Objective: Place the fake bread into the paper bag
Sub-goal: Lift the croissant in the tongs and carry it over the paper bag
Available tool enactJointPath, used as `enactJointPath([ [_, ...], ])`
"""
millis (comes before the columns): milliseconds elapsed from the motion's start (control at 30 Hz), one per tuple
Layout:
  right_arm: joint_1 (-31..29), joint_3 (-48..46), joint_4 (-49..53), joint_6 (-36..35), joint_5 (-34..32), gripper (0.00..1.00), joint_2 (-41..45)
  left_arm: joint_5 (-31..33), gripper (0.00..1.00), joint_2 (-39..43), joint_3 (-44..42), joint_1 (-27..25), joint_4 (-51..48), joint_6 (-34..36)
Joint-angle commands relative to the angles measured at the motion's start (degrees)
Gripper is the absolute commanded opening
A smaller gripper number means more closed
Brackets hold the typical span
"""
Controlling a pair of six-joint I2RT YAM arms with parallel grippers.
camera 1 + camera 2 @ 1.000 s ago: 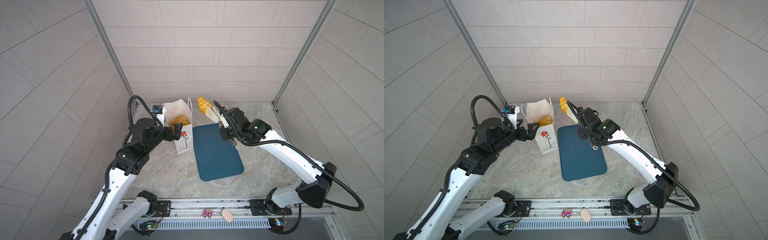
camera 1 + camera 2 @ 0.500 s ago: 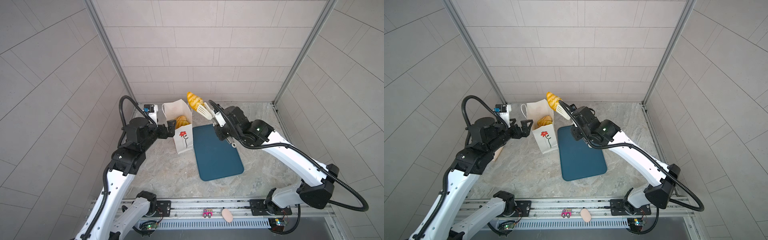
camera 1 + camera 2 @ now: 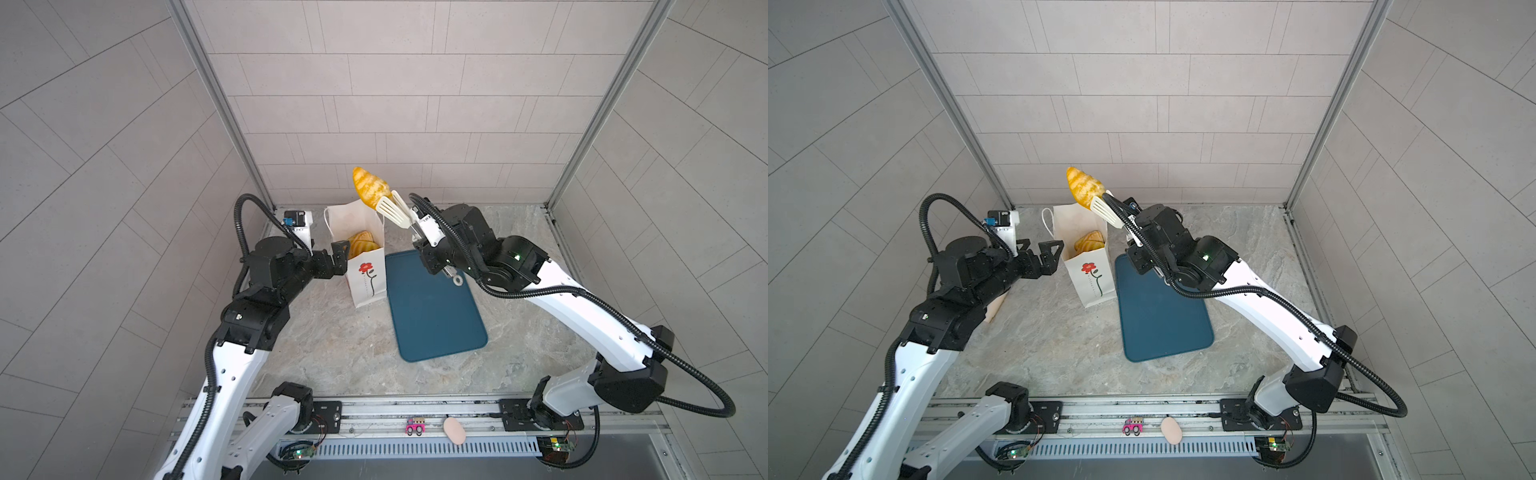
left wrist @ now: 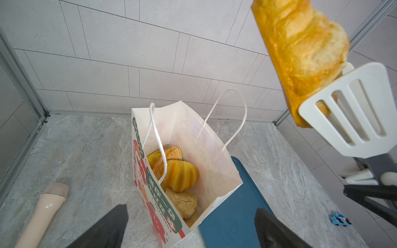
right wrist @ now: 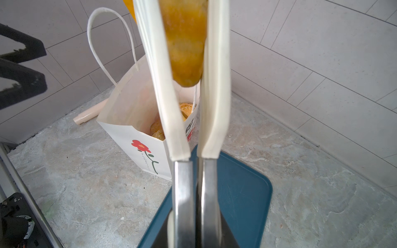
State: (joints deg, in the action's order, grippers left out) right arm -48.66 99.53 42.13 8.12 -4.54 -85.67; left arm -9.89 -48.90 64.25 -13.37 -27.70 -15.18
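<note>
A striped golden croissant (image 3: 368, 187) (image 3: 1084, 187) hangs in the air, pinched between the white slotted blades of a pair of tongs (image 3: 392, 210) (image 4: 348, 111) (image 5: 214, 85). My right gripper (image 3: 424, 243) (image 5: 193, 236) is shut on the tongs' metal arms. The croissant (image 4: 300, 53) (image 5: 184, 43) is high over the back of the white paper bag (image 3: 368, 286) (image 3: 1092, 286) (image 4: 214, 150) (image 5: 133, 137). The bag stands open with several pieces of fake bread (image 3: 361, 243) (image 4: 180, 176) inside. My left gripper (image 3: 1040, 249) (image 4: 191, 211) is open just left of the bag, holding nothing.
A blue mat (image 3: 432, 316) (image 5: 242, 193) lies right of the bag. A beige toy microphone (image 4: 43, 212) (image 5: 90, 113) lies left of it, and a white device (image 3: 297, 222) stands at the back left. A pink egg (image 3: 454, 430) and a toy car (image 3: 415, 427) sit on the front rail.
The right arm has carried the croissant up and to the left, from beside the bag to above it. The left gripper has drawn back a little to the left.
</note>
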Motion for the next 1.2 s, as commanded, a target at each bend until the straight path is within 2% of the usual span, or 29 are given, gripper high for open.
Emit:
enactJointPath([
  [0,-1.1,2.6,-2.8,-1.0,-0.1,0.26,-1.8,-0.5,1.00,1.1,-0.5,0.5,0.6,-0.4],
  [500,-2.0,7.3,1.1,1.5,2.3,0.27,-9.8,-2.8,1.00,2.8,-2.4,4.2,-0.4,-1.3],
  [900,-1.7,12.6,8.6,4.5,0.1,0.28,-15.6,-4.2,1.00,2.8,-2.9,5.0,-0.3,-1.5],
  [1167,-1.4,14.7,10.5,4.8,-1.1,0.38,-17.1,-4.4,1.00,3.0,-2.9,5.1,-0.5,-1.4],
])
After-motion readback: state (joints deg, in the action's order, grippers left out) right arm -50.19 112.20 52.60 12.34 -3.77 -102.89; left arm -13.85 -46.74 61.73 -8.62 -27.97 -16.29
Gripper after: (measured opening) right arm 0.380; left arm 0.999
